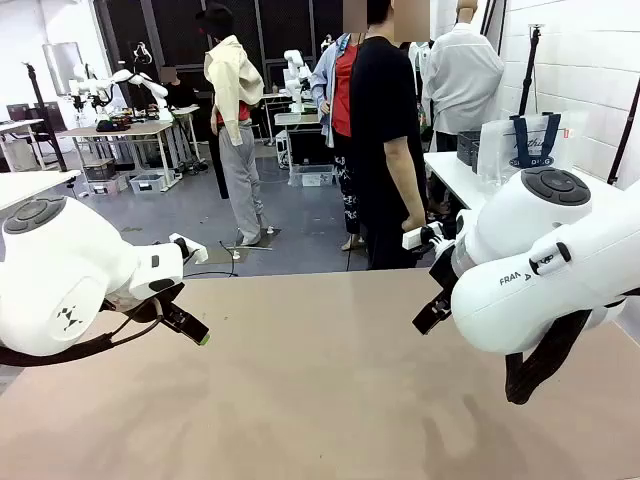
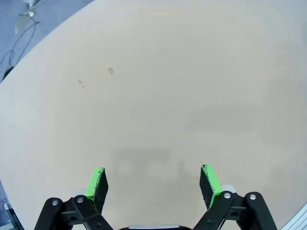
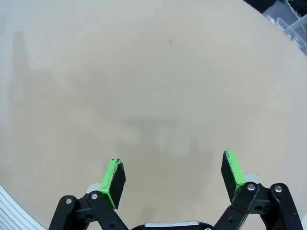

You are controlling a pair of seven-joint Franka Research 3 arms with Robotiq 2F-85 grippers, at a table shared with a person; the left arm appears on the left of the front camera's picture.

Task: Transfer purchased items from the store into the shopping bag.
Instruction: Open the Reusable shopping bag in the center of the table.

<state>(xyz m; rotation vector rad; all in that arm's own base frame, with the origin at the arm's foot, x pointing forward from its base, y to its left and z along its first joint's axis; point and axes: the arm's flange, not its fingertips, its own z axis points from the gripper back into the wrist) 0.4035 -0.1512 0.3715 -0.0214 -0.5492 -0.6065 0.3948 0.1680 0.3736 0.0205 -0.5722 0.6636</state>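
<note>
Worktop: smooth, matt tan board (image 1: 320,400) with a straight far edge; every place below is given from it.
Left gripper: black linkage gripper with green pads (image 2: 153,179), jaws spread as wide as they go and gripping nothing; it hangs above the worktop's left half, aimed down at bare surface.
Right gripper: the same black build with green pads (image 3: 172,177), equally wide and empty-handed, above the worktop's right half.
Why held so: probably a ready pose, with both free to take whichever packet comes first.
Shopping bag: translucent clear plastic tote with navy strap handles and a dark oval logo (image 1: 520,145), upright on a white side table (image 1: 455,180) beyond the worktop's far right corner, well apart from both grippers. Its thin walls look soft and likely to sag.
Purchased items: whether any sit in the bag is too small to tell.
Person: in a black top (image 1: 385,120), standing at the worktop's far edge.
Progress: judged not yet begun.
</note>
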